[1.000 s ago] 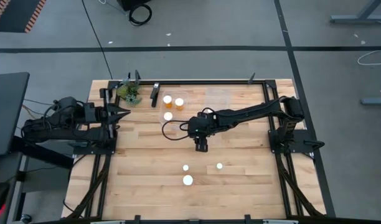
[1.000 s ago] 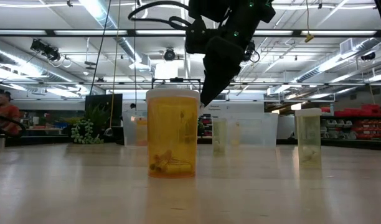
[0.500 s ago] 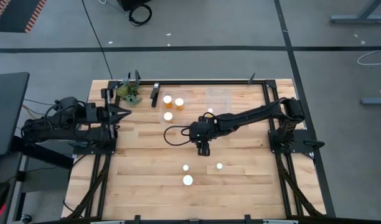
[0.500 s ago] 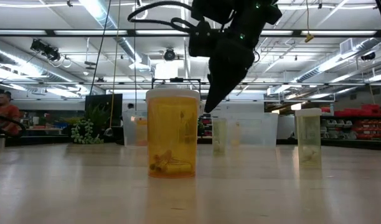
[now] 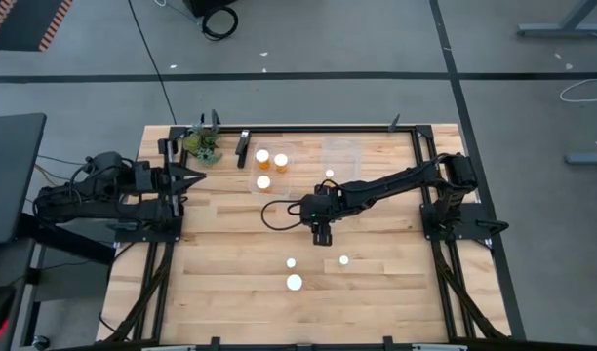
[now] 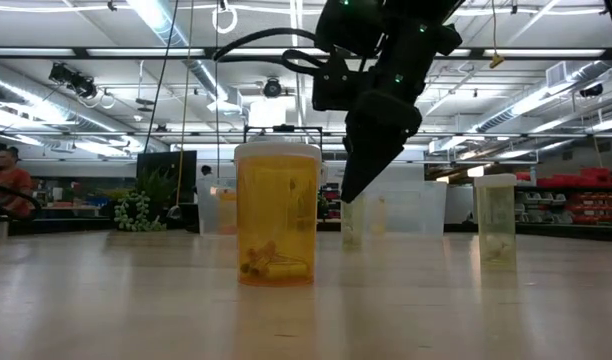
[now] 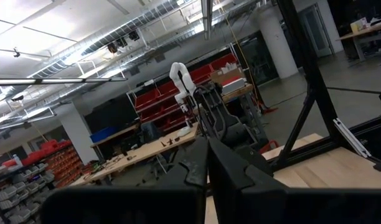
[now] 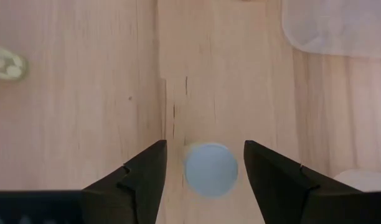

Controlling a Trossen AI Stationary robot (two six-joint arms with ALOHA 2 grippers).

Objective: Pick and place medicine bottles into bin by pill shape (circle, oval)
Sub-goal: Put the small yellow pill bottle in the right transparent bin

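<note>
Right gripper: reaches out over the middle of the table, pointing down at a slant, fingers apart and holding nothing
Bottle under it: seen from the wrist as a round white cap on the wood, between the two open fingers; standing upright, so its long axis runs vertically, at a slant to the gripper; a straight descent looks like what the grasp calls for
Which bottle this is in the high view: cannot tell for certain; two small white caps stand just beyond the gripper, toward the front edge
Larger bottle: white cap, nearest the front; in the low view an orange body with pills at the bottom
Far bottles: several grouped near the back edge
Clear bin: at the back, well apart from the gripper; contents unclear
Left gripper: parked at the left edge, fingers together
Nearer arm: the right
</note>
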